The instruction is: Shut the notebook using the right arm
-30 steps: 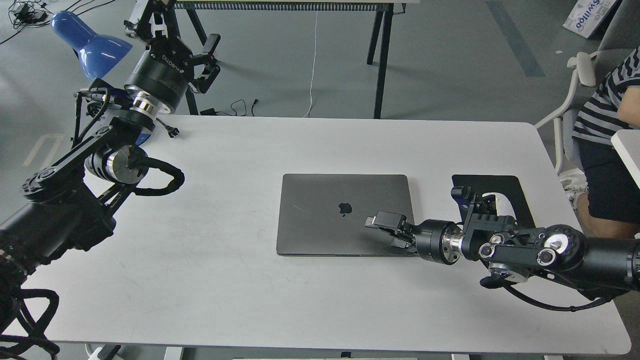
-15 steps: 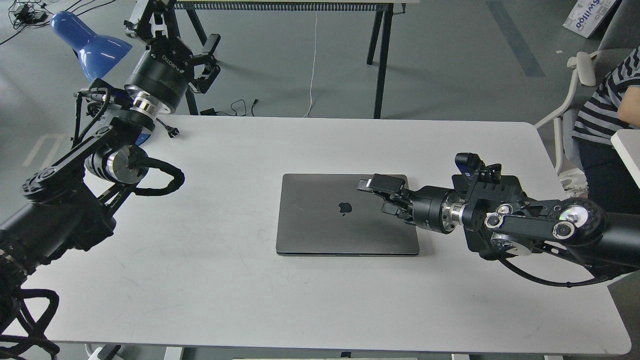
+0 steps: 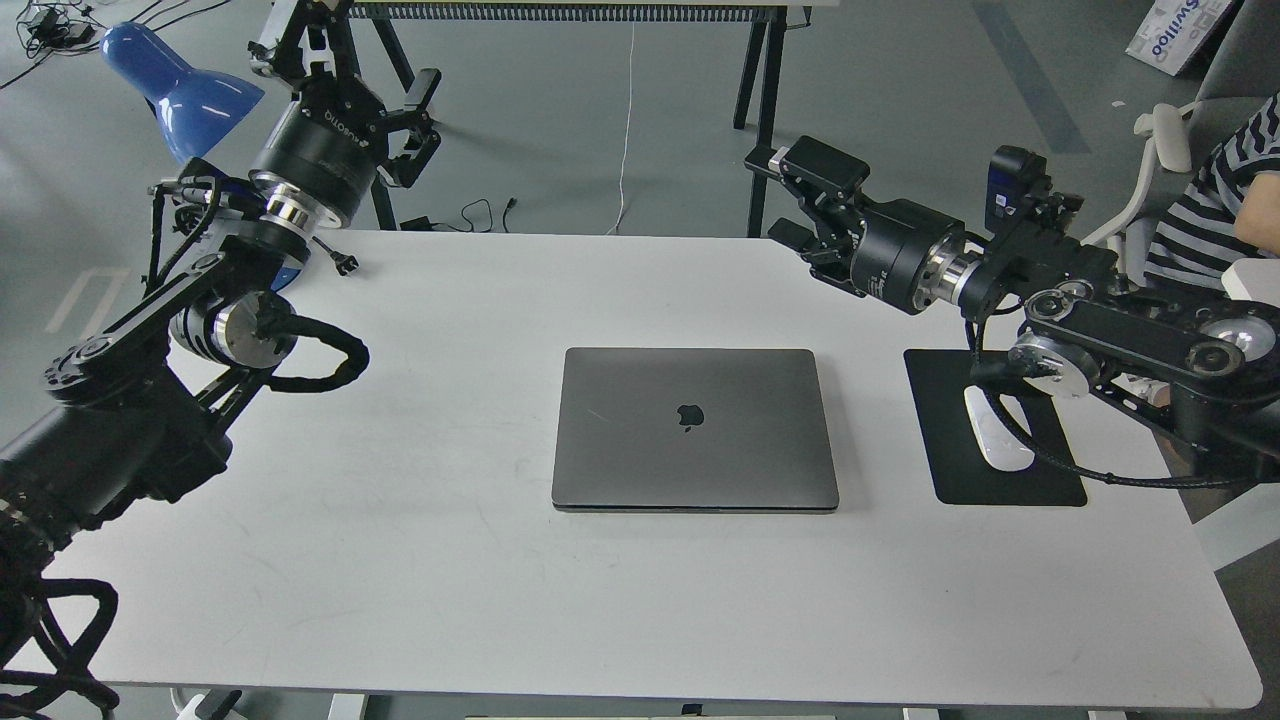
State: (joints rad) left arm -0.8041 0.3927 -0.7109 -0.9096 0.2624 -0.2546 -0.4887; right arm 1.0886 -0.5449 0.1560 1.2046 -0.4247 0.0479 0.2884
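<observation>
The notebook (image 3: 694,430) lies shut on the worktop (image 3: 450,580), long axis left-right, hinge edge away from me; my right gripper (image 3: 800,195) hangs released, empty.

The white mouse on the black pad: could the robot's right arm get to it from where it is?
Probably yes: the white mouse lies uncovered below the right arm's wrist, with only the arm's own black cable crossing it.
</observation>
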